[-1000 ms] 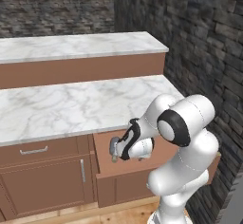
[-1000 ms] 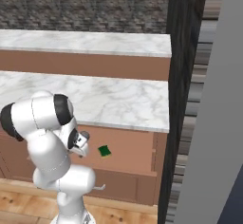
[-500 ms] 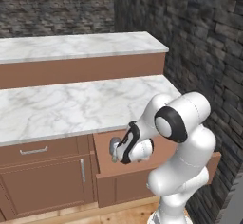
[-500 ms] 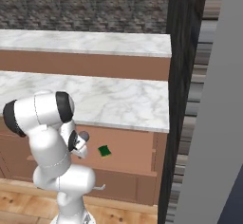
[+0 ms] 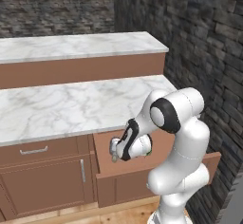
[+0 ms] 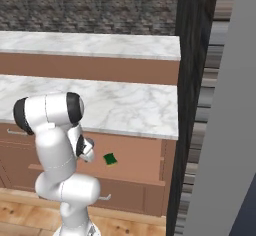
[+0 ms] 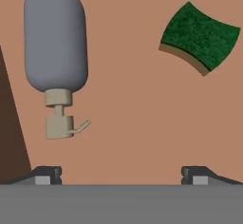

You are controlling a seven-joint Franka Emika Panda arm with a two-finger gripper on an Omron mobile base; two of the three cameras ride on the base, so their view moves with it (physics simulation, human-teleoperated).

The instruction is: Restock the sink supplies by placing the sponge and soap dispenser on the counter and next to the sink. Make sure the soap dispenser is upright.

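Hovering over open drawer [image 5: 156,168] under marble desk [image 5: 71,107], claw [image 7: 121,173] spread wide, holding nothing. Soap dispenser [image 7: 56,52] lies flat on drawer floor, pump toward the fingertips. Sponge [image 7: 199,35] lies well apart, also in drawer.

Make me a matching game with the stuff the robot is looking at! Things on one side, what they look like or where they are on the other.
Things:
1. sponge
2. soap dispenser
3. drawer
4. gripper

Descriptions:
A. brown wood, pulled open under the marble counter
B. green, lying flat on the drawer floor
C. jaws wide apart, holding nothing
D. grey bottle lying on its side, pump top pointing toward the hand camera

Right pairs: 1-B, 2-D, 3-A, 4-C
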